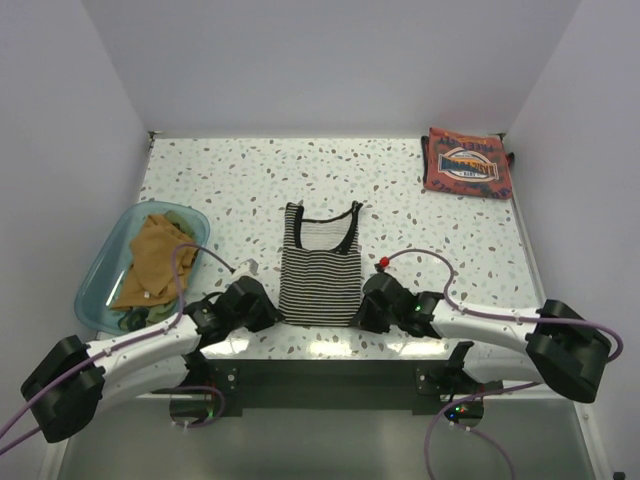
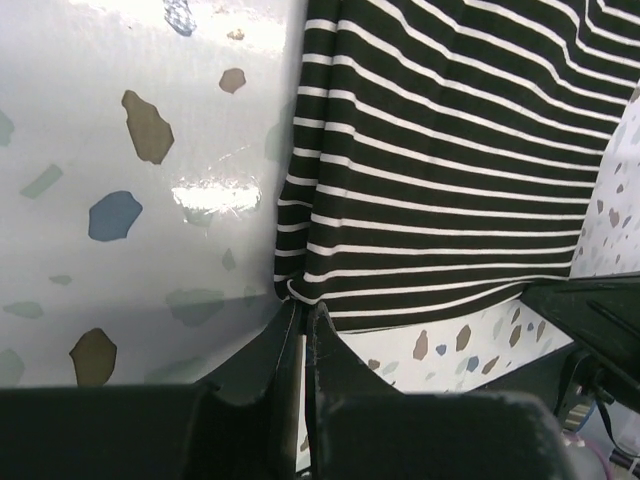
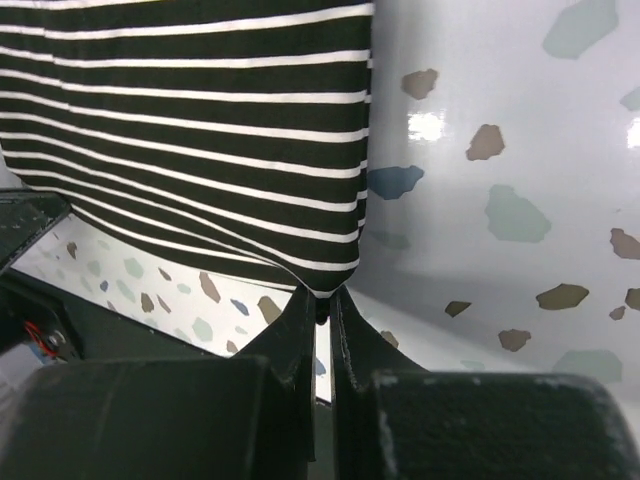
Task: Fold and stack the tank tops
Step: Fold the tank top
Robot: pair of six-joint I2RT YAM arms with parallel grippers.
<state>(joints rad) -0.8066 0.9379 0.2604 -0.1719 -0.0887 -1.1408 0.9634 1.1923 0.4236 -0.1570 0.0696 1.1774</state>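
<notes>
Right now the striped top (image 1: 320, 270) lies flat in the middle of the desk (image 1: 230, 180). Its straps and neckline point toward the far edge and its hem lies close to the near edge. It looks narrowed, with the sides running straight down from the straps to the hem.

The left gripper (image 1: 268, 312) sits at the near left corner of the hem. In the left wrist view its fingers (image 2: 285, 340) stand almost together, with only a thin slit between them, and the corner of the striped top (image 2: 450, 170) is pinched at their tips. The right gripper (image 1: 360, 316) mirrors it at the near right corner. In the right wrist view its fingers (image 3: 300, 330) are likewise drawn narrow, nipping the hem corner of the striped top (image 3: 200, 130). Between the two corners the hem is raised slightly off the desk, and speckled surface shows beneath it in both wrist views.

The red top (image 1: 467, 163) lies folded into a flat rectangle at the far right corner, graphic side up, well apart from both arms. The bin (image 1: 100, 275) stands at the left edge, toward the near corner, with a mustard top (image 1: 155, 260) heaped loosely inside.
</notes>
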